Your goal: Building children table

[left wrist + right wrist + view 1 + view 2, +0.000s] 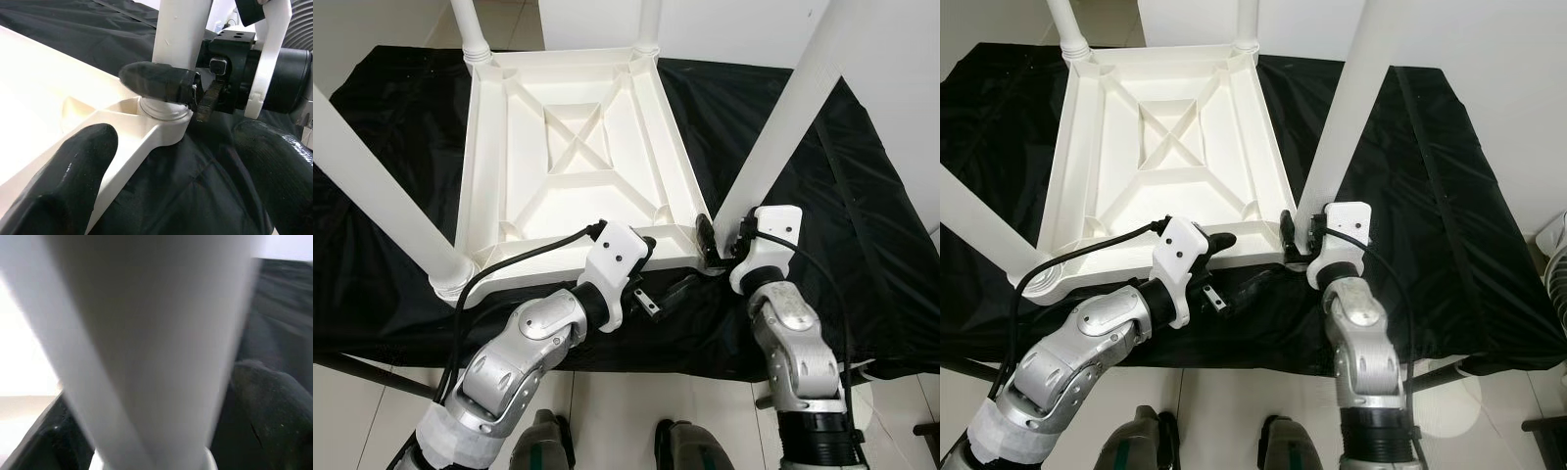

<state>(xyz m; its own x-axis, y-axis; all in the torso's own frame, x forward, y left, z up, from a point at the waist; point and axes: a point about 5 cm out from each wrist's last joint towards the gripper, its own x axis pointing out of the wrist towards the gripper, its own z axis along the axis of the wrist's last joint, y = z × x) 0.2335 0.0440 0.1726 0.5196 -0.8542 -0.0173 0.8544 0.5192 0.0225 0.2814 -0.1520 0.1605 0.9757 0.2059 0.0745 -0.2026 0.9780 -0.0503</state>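
A white children's table [573,147] lies upside down on a black cloth [862,225]. Its near-right leg [783,127] stands in the corner socket [164,110]. My right gripper [722,235] is open around the base of that leg; the leg [146,333] runs between its fingers [269,406]. My left gripper [664,269] is open beside it, at the table's near rim [146,142]. One of its fingers [78,171] rests over the rim's inner side and the other lies outside, above the cloth.
The near-left leg [382,196] slants up toward me on the left, and two far legs [470,29] stand at the back corners. The cloth-covered surface ends just before my feet [680,446], with pale floor tiles [636,401] below.
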